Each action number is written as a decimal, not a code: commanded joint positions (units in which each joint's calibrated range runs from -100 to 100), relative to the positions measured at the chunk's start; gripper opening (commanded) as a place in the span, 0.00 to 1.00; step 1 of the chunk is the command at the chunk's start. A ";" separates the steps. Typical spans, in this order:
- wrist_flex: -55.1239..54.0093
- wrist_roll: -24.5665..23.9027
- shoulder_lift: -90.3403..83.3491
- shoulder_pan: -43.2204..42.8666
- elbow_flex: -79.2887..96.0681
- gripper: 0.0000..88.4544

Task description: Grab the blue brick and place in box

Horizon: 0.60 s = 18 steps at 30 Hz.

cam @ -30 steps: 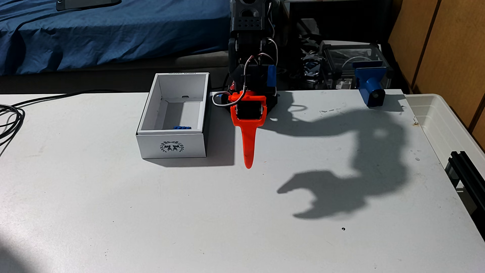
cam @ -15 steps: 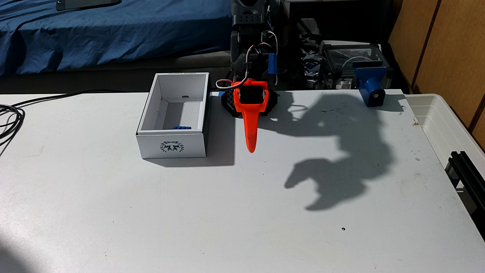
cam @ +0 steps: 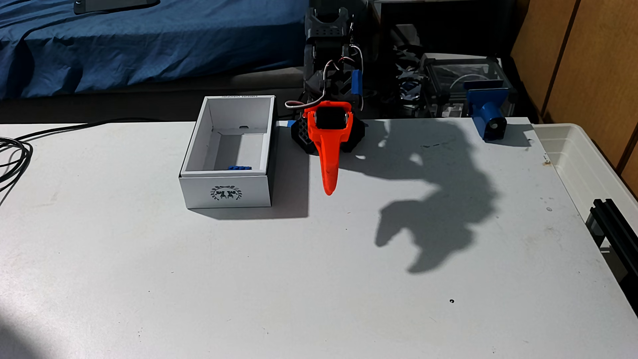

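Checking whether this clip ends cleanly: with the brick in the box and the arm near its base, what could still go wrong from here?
Little, I think.
1. The claw hangs just right of the box, near its right wall; a leftward swing could knock the box and shift the brick lying at its near end.
2. The claw's shadow on the table shows a gap between the fingers, so a sweep near the clamp at the far edge could snag it.
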 commanded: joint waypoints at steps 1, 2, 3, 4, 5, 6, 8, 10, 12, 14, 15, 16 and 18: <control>0.34 1.18 -1.58 -0.10 0.51 0.21; 0.34 1.34 -1.75 -0.02 0.87 0.21; 0.34 1.34 -1.75 0.05 1.22 0.21; 0.43 1.34 -1.75 0.05 1.40 0.21; 0.43 1.34 -1.75 0.05 1.84 0.21; 0.43 1.34 -1.75 0.05 2.20 0.21; 0.43 1.34 -1.75 0.05 2.91 0.21; 0.43 1.34 -1.75 0.13 3.53 0.21; 0.51 1.34 -1.75 0.27 3.79 0.21; 2.07 1.29 -1.75 0.27 3.97 0.22; 2.84 1.29 -1.75 0.27 3.97 0.22; 3.62 1.29 -1.75 0.27 3.79 0.22; 5.08 1.29 -1.75 0.35 3.53 0.22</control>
